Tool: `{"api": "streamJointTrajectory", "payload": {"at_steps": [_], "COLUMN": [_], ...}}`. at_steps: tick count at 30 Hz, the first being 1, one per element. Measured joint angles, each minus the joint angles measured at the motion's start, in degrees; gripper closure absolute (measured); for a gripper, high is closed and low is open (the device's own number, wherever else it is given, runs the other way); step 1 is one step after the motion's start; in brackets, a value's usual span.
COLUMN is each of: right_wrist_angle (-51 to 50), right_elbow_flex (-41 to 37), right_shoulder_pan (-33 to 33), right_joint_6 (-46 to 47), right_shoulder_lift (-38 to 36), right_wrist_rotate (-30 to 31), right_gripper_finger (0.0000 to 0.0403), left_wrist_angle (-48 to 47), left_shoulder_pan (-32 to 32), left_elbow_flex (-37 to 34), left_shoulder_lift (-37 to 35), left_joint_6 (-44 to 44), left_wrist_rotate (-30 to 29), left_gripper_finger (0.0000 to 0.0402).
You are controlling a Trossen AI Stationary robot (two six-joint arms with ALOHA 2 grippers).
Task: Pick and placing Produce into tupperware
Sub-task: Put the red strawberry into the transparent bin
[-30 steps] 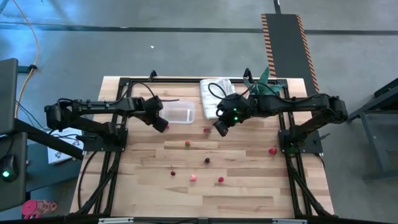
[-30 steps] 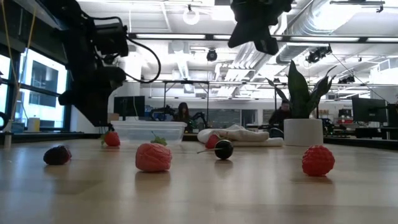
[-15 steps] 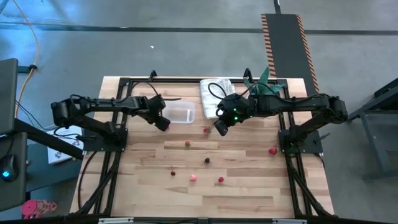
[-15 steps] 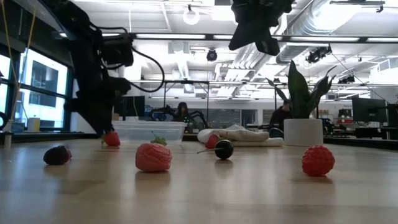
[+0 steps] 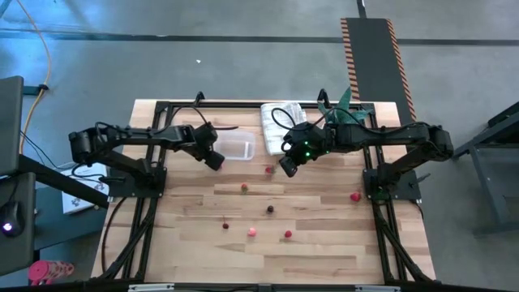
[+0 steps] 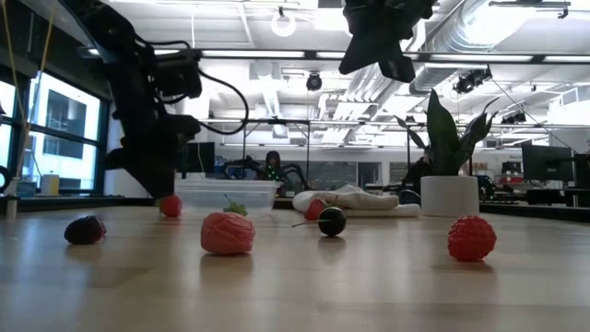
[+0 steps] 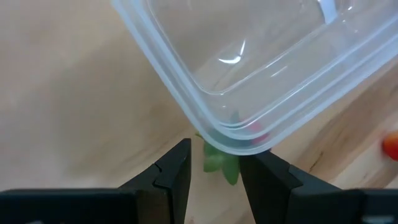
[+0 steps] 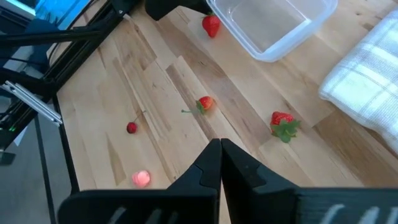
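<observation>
Left wrist view: left gripper (image 7: pixel 214 165) narrowly open astride strawberry (image 7: pixel 222 163) (half hidden under tupperware (image 7: pixel 261 68) corner).

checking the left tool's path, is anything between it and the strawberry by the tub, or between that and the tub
The tub's corner rim is in the way of the grasp, though the strawberry's leaves sit inside the open left tool. Toward its goal, the tub's corner wall stands right against it, so it would likely need lifting over the rim.

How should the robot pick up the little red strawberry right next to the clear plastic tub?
Probably by its red body, from straight above. The small red strawberry lies on the wood against a corner of the clear plastic tub, so the fingers should likely close along the tub's wall, not across it. The left gripper is open around it.
</observation>
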Motion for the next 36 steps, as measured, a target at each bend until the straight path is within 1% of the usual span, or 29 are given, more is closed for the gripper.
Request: {"api": "streamJointTrajectory", "payload": {"at_steps": [10,18,21,24,25,32,36], "right_wrist_angle": [0.00,-0.05,-0.38,-1.17,-1.46,-2.23,-2.25], "right_elbow_flex": [0.00,-0.02,-0.02,-0.02,-0.02,-0.02,-0.02], "right_shoulder_pan": [0.01,0.00,0.00,0.00,0.00,0.00,0.00], "right_joint_6": [0.40,0.66,0.66,0.66,0.91,1.09,1.09], "right_shoulder_lift": [0.00,0.02,0.02,0.02,0.02,0.02,0.03], "right_wrist_rotate": [-0.02,0.08,0.21,0.31,0.31,1.14,1.16], "right_gripper_finger": [0.0402,0.0402,0.0402,0.0402,0.0402,0.0402,0.0402], "left_wrist_angle": [4.97,6.00,6.87,6.79,6.81,6.79,6.64], "left_shoulder_pan": [-0.02,-0.04,-0.04,-0.04,-0.04,-0.04,-0.15], "left_elbow_flex": [0.01,0.01,0.02,0.02,0.02,0.02,0.01], "left_shoulder_lift": [5.37,6.02,6.02,6.02,6.02,6.02,5.72], "left_joint_6": [-1.60,-1.67,-1.67,-1.36,-1.09,-1.08,-1.24], "left_wrist_rotate": [0.54,1.05,1.62,2.26,2.54,2.51,3.59], "left_gripper_finger": [0.0277,0.0282,0.0311,0.0372,0.0386,0.0397,0.0399]}}
